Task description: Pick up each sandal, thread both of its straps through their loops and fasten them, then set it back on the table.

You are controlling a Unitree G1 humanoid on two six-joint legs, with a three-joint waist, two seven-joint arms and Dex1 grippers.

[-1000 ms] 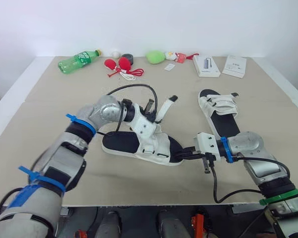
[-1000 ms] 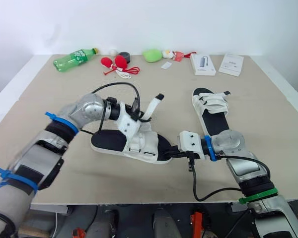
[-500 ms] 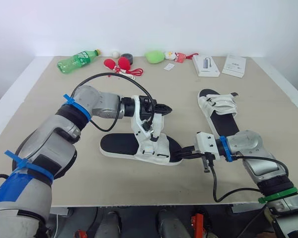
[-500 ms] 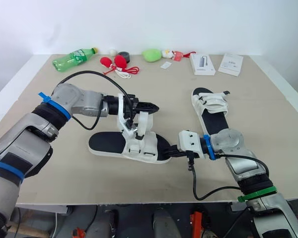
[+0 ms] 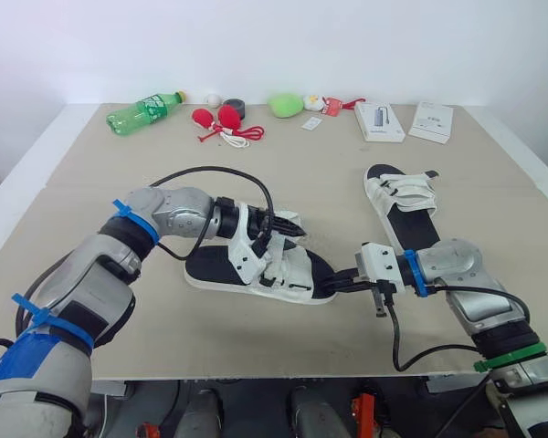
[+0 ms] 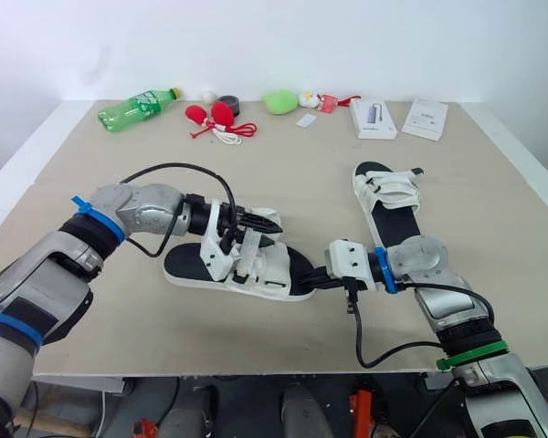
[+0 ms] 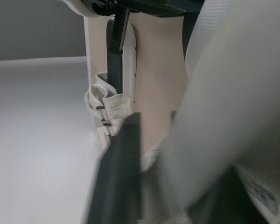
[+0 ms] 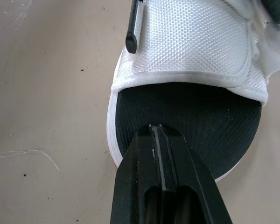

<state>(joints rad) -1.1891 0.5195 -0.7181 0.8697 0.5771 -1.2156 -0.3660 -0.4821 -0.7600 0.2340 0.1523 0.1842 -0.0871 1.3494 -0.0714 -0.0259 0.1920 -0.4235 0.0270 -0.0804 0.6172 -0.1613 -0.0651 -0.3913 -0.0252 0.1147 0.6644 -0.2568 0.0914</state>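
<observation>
Left gripper (image 5: 288,235) opening at the strap (image 7: 224,93) of the near sandal (image 5: 301,276).
Right gripper (image 5: 338,286), fingers closed, only presses the toe; a hard pull could drag the sandal loose.

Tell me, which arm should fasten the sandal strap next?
Left. The left pincer sits at the straps of the near sandal, while the right pincer rests shut at its toe, probably steadying it.

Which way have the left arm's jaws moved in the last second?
Against the far sandal, the left jaws, opening at a strap, dropped nearer the robot, toward the near sandal.
</observation>
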